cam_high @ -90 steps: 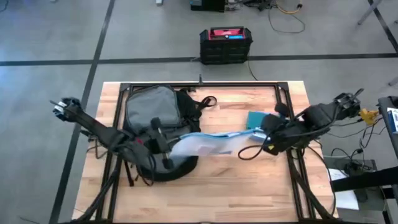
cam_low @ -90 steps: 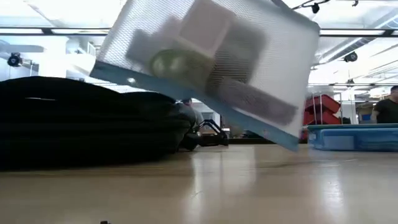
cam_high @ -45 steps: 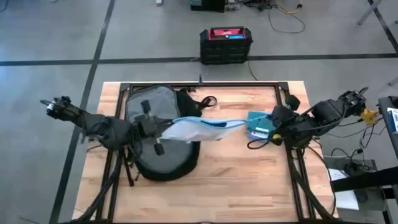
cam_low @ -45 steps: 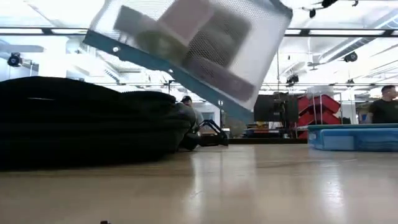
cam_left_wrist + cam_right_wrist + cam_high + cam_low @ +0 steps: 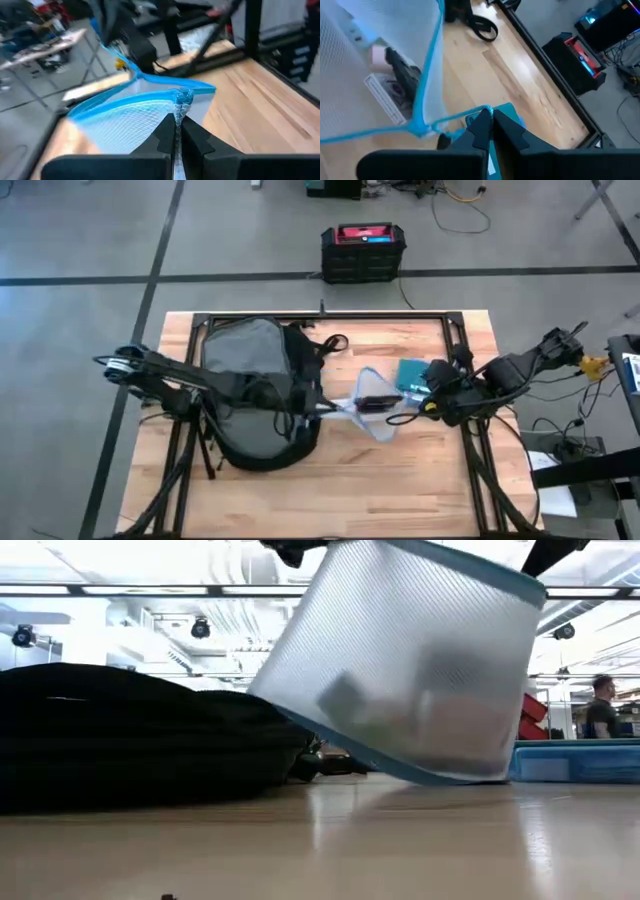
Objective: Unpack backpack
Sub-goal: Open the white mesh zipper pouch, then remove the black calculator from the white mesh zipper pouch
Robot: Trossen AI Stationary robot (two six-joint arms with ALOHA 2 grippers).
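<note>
Risk, as judged: mesh pouch (image 5: 368, 408) hangs between two pinches; uneven lowering could slip its blue edge free and spill the contents. Left end effector (image 5: 176, 131) and right end effector (image 5: 486, 121) each clamped shut on the pouch's trim. Backpack (image 5: 250, 385) lies toward the bench's (image 5: 420, 490) left edge.

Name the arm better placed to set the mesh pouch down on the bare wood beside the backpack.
Probably right. The right gripper is shut on the mesh pouch over bare table, clear of the backpack. The left gripper, also shut on the pouch, reaches across the backpack.
</note>
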